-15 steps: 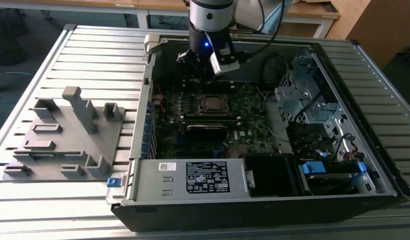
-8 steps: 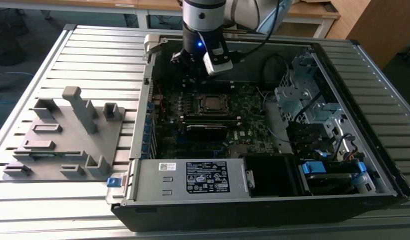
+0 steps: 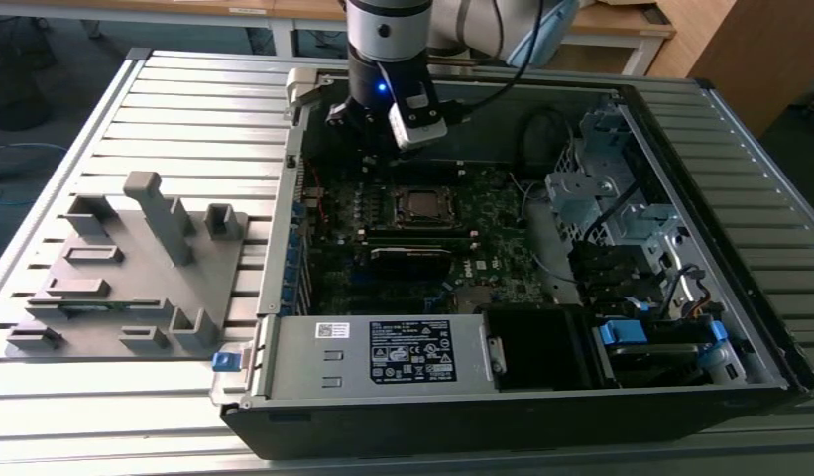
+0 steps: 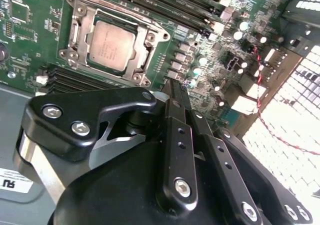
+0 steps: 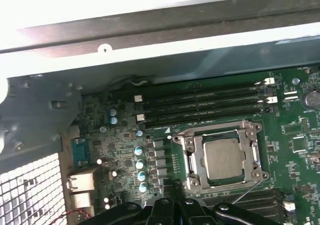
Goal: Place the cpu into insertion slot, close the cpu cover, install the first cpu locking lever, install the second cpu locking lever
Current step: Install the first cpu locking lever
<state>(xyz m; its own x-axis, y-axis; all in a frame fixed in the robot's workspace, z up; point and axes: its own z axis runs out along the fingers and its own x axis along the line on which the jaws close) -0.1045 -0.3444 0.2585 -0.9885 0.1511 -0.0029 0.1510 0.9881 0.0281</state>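
**Gripper on far side of socket; chip seated**

Exterior view: the black two-finger gripper (image 3: pixel 364 137) hangs inside the open black computer case (image 3: pixel 513 436), above the green motherboard (image 3: pixel 500 248). The small square silver-grey cpu (image 3: pixel 420 206) lies near-side of it, slightly toward the exterior view's right. It sits flat in the silver-rimmed insertion slot (image 3: pixel 396 205).

Second wrist view: fingers (image 4: pixel 176 135) are together with nothing between them. The thin silver frame-shaped cpu cover (image 4: pixel 82 27) lies down around the chip.

First wrist view: a thin wire locking lever (image 5: pixel 247 191) angles off the socket corner toward the gripper; whether it is latched, I cannot tell. Long black memory slots (image 5: pixel 200 102) crowd the socket's sides, and above it is open.
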